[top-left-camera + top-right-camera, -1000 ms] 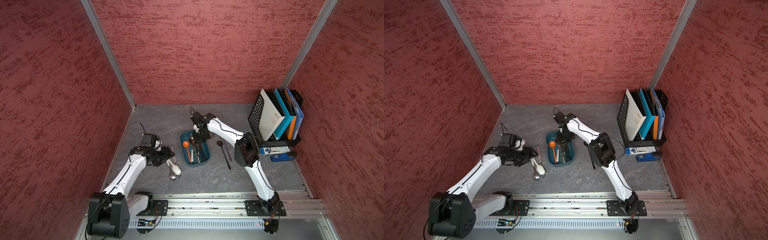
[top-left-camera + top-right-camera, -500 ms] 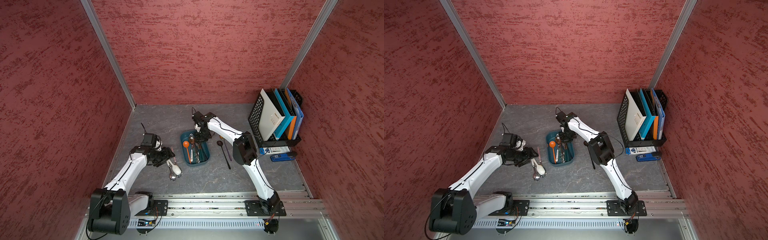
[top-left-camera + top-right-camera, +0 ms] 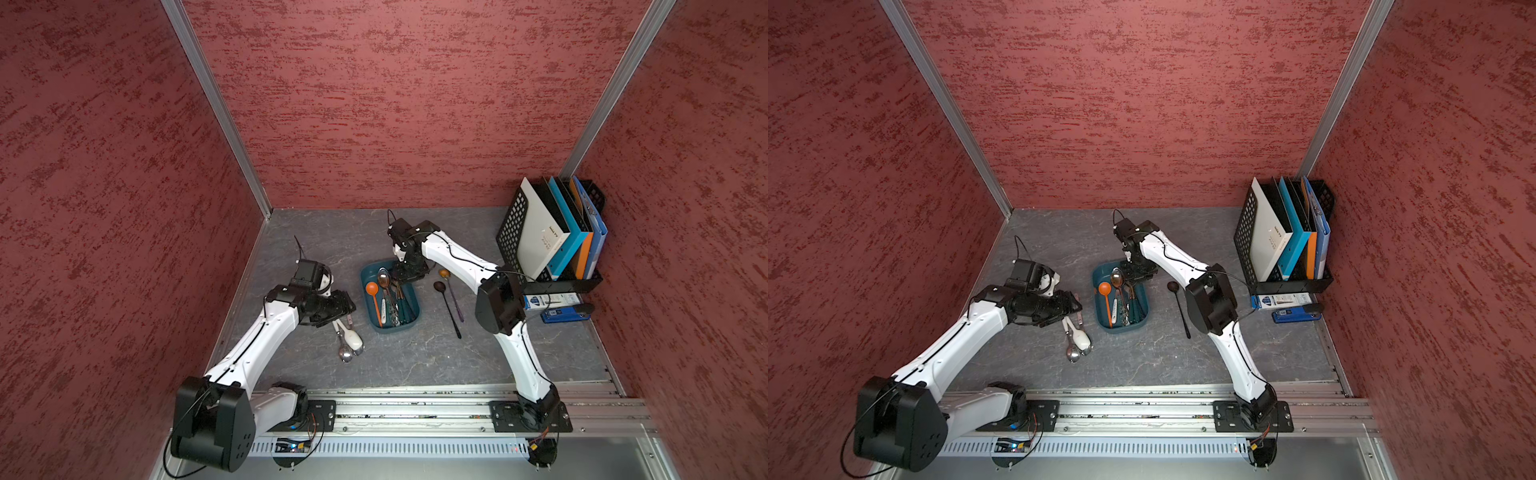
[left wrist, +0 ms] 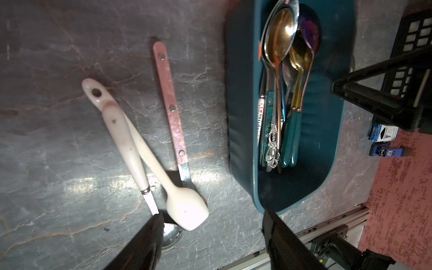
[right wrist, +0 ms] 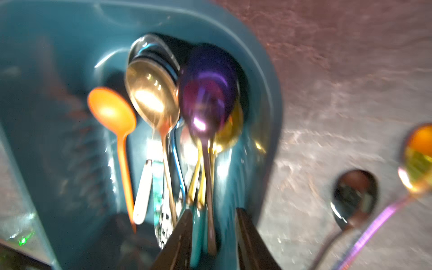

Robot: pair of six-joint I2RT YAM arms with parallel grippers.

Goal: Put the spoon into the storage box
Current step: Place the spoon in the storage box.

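Observation:
The dark teal storage box (image 3: 395, 328) (image 3: 1121, 328) lies mid-table and holds several spoons, among them an orange one (image 3: 372, 288). My right gripper (image 3: 405, 276) (image 5: 212, 210) hangs over the box's far end, open. A purple spoon (image 5: 208, 93) lies inside, its handle loose between the parted fingers. My left gripper (image 3: 349, 307) (image 4: 212, 212) is open above the table left of the box, holding nothing. Under it lie a white ceramic spoon (image 4: 184, 208), a white-handled spoon (image 4: 126, 131) and a pink-handled one (image 4: 171, 102).
A black spoon (image 3: 446, 303) and a gold-bowled, purple-handled spoon (image 3: 451, 291) lie right of the box. A black mesh file rack (image 3: 509, 232) with folders stands at the back right, with small blue boxes (image 3: 561, 307) in front. The arms' rail (image 3: 415, 411) runs along the front edge.
My right gripper's jaws have parted over the box, and the purple spoon's handle now sits free between them. Both arms have barely moved.

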